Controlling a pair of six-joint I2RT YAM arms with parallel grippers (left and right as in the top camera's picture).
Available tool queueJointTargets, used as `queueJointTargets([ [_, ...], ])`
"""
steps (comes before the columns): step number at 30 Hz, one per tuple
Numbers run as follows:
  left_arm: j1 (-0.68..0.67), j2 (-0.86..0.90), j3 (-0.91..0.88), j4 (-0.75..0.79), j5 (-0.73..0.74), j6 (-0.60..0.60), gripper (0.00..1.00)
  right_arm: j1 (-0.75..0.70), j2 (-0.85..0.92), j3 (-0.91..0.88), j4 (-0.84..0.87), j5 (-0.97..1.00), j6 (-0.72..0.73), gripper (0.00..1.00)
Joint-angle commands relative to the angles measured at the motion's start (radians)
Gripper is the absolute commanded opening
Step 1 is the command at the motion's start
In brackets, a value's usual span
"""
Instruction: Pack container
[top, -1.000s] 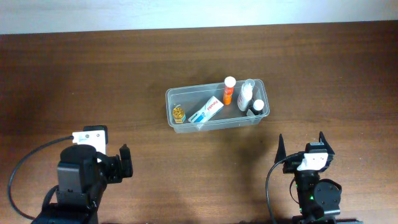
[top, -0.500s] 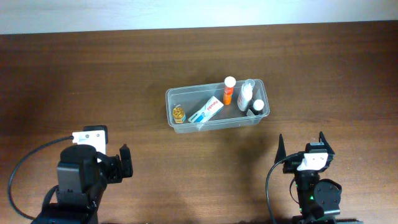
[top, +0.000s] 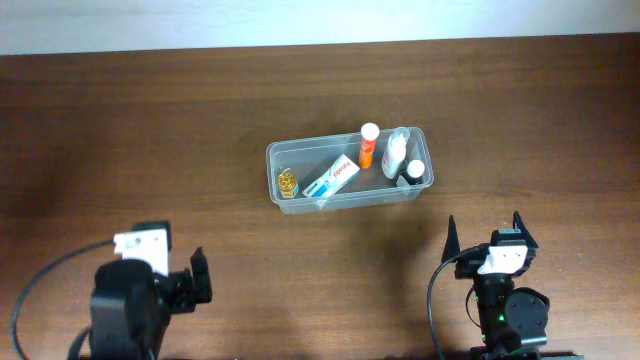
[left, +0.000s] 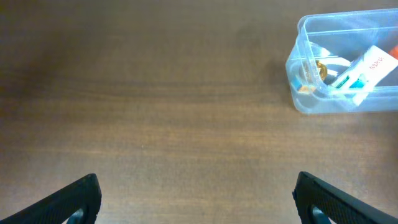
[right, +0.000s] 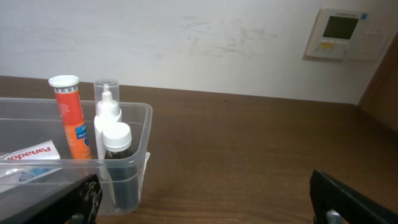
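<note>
The clear plastic container (top: 273, 166) stands at the table's middle back. In it are a small amber bottle (top: 288, 181), a white and blue box (top: 332, 178), an orange tube (top: 368, 146), a white bottle (top: 393, 157) and a dark bottle with a white cap (top: 413, 171). The container also shows in the left wrist view (left: 297, 74) and the right wrist view (right: 140, 124). My left gripper (top: 198, 277) is open and empty at the front left. My right gripper (top: 485, 235) is open and empty at the front right, in front of the container's right end.
The brown wooden table (top: 150, 130) meets a white wall at the back. A wall controller panel (right: 341, 34) shows in the right wrist view.
My left arm has drawn back toward the front edge of the table. The right arm and the container have not moved.
</note>
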Motion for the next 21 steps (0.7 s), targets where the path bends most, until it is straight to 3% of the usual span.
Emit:
queueJointTargets([
  [1,0.029,-0.145,-0.115,0.049,0.017,0.005,0.99,-0.006,-0.006,-0.004,-0.009,0.005,-0.007,0.98],
  [8,0.059,-0.396,-0.373,0.219,0.038,0.006,1.00,-0.006,-0.006,-0.004,-0.009,0.005,-0.007,0.98],
  [15,0.065,-0.540,-0.640,0.599,0.038,0.062,1.00,-0.006,-0.006,-0.004,-0.009,0.005,-0.007,0.98],
  [21,0.064,-0.550,-0.821,0.958,0.038,0.114,0.99,-0.006,-0.006,-0.004,-0.009,0.005,-0.007,0.98],
])
